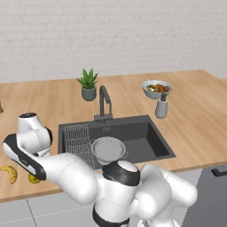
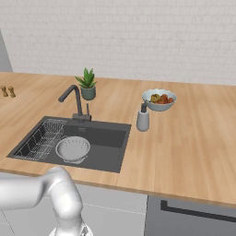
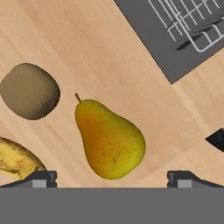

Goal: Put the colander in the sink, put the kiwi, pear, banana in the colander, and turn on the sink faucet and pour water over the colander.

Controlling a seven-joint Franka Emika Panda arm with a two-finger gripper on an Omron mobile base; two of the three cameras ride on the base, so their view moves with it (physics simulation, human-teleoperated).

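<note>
No legible text or labels anywhere.

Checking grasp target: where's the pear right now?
In the hand view the pear lies on the wooden counter, between the open gripper's fingertips, beside the kiwi and banana.

A wooden bench is being backed by a pale brick wall. A potted green plant is standing near the back edge. A pale bowl of mixed fruit is sitting well to the right, with a grey soap dispenser just in front of it. Two small brown shakers are being seen at the far left. Grey cabinet fronts are being shown below.
</note>
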